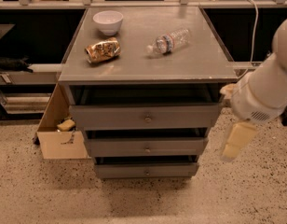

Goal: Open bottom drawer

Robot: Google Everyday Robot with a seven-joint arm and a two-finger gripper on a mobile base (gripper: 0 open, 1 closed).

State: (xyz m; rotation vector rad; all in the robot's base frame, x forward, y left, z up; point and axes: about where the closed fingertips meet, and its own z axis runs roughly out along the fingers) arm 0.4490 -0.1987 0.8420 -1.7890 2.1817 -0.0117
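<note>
While the bottom drawer (120, 171) is sitting low against the floor (148, 204), pushed in as far as I can judge, I am noting its small round knob (146, 172) at the centre of the front. That knob is the only grab point I am seeing on that drawer. Directly above it the middle drawer (115, 147) and the top drawer (111, 117) are stacking up, each with its own centre knob in the same vertical line, so I am minding which one I aim for.

The gripper (236, 141) is hanging off to the right of the cabinet, at about the height of the middle drawer and well apart from any knob. It is open, and I am seeing nothing in it. The arm (269, 87) is reaching in from the right edge, probably staged clear of the fronts before dropping lower and swinging left.

On the cabinet top (190, 69) a white bowl (108, 21), a crumpled drink can (102, 50) and a plastic bottle (170, 41) are lying, out of the way. A cardboard box (59, 139) is leaning against the left side.
</note>
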